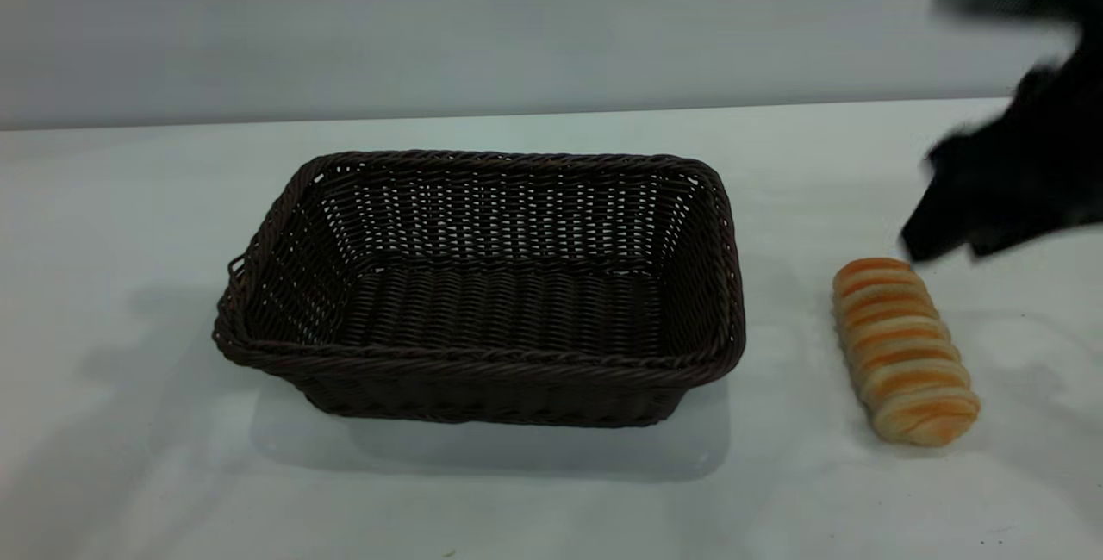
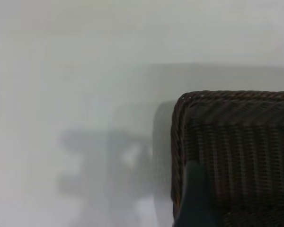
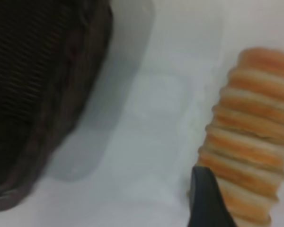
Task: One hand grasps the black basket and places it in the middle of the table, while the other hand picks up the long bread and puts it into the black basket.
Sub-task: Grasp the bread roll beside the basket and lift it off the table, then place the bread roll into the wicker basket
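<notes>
The black basket (image 1: 482,284) stands upright and empty in the middle of the table (image 1: 129,457). The long bread (image 1: 903,349) lies on the table to its right, apart from it. My right gripper (image 1: 948,245), blurred and open, hovers just above the bread's far end and holds nothing. In the right wrist view one of its fingers (image 3: 206,201) is beside the bread (image 3: 248,146), with the basket's corner (image 3: 42,94) farther off. My left gripper (image 2: 196,201) shows only as a dark shape over the basket's rim (image 2: 180,142). It is out of the exterior view.
Bare white tabletop lies to the left of the basket and in front of it. A plain grey wall (image 1: 517,17) stands behind the table's far edge. A strip of table separates the basket from the bread.
</notes>
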You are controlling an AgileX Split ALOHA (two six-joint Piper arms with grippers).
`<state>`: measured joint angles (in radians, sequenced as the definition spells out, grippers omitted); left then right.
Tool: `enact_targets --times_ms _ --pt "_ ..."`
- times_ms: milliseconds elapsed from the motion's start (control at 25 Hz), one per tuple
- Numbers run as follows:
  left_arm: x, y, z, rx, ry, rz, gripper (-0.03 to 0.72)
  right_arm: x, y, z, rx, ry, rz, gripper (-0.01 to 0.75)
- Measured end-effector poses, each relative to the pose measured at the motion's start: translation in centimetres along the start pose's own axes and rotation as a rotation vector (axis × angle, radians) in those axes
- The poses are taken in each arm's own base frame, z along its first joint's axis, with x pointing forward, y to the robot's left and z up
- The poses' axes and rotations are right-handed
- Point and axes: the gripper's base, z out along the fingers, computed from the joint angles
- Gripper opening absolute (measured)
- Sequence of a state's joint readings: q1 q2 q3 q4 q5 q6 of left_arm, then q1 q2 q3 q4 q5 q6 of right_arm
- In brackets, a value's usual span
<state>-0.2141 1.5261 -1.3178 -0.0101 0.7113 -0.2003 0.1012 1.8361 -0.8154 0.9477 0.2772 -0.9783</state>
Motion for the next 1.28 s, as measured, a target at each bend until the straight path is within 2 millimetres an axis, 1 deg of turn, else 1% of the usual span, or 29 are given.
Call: enact_targets --times_ms 80,200,240,320,440,480,560,680,760,840,880,960,1040,1160,1200,1280 --pt "0.1 0.0 -0.1 -0.003 0.013 0.001 0.568 0.9 -0.2 2.6 0.049 0.039 -0.027 0.425" --pt "0.3 0.1 -0.2 -0.008 0.033 0.002 0.568 2.5 -0.8 5.5 0.113 0.095 -0.043 0.406" --pt "0.4 0.1 -0.2 -0.009 0.036 0.002 0.568 3.0 -1.0 6.1 0.126 0.113 -0.042 0.380" --pt "0.5 0.1 -0.2 -0.011 0.046 0.002 0.568 3.4 -1.3 6.9 0.134 0.132 -0.025 0.296" --pt "0.5 0.1 -0.3 -0.012 0.050 0.003 0.568 3.3 -1.2 6.9 0.130 0.129 -0.022 0.111" --pt "0.5 0.1 -0.3 -0.012 0.050 0.003 0.568 3.2 -1.2 6.7 0.126 0.124 -0.023 0.076" --pt "0.5 0.1 -0.3 -0.012 0.051 0.004 0.568 2.5 -0.9 5.9 0.117 0.099 -0.022 0.043" --pt "0.5 0.1 -0.3 -0.012 0.051 0.005 0.568 0.4 -0.1 3.2 0.092 0.004 -0.032 0.038" --pt "0.5 0.1 -0.3 -0.013 0.051 0.006 0.568 -1.7 0.9 0.8 0.036 -0.074 -0.048 0.035" --pt "0.5 0.1 -0.3 -0.013 0.051 0.006 0.568 -3.6 2.2 -1.1 -0.034 -0.131 -0.064 0.035" --pt "0.5 0.1 -0.3 -0.013 0.051 0.006 0.568 -4.4 3.0 -1.7 -0.072 -0.154 -0.073 0.035" --pt "0.5 0.1 -0.3 -0.013 0.051 0.006 0.568 -5.6 5.0 -2.2 -0.140 -0.178 -0.098 0.035" --pt "0.5 0.1 -0.3 -0.013 0.051 0.006 0.568 -6.3 7.7 -1.9 -0.200 -0.182 -0.137 0.035" --pt "0.5 0.1 -0.3 -0.013 0.051 0.006 0.568 -6.7 11.3 -0.6 -0.259 -0.175 -0.183 0.062" --pt "0.5 0.1 -0.3 -0.013 0.051 0.006 0.568 -6.7 12.3 0.0 -0.272 -0.168 -0.188 0.076" --pt "0.5 0.1 -0.3 -0.013 0.051 0.006 0.568 -6.8 13.5 1.1 -0.279 -0.168 -0.187 0.127"
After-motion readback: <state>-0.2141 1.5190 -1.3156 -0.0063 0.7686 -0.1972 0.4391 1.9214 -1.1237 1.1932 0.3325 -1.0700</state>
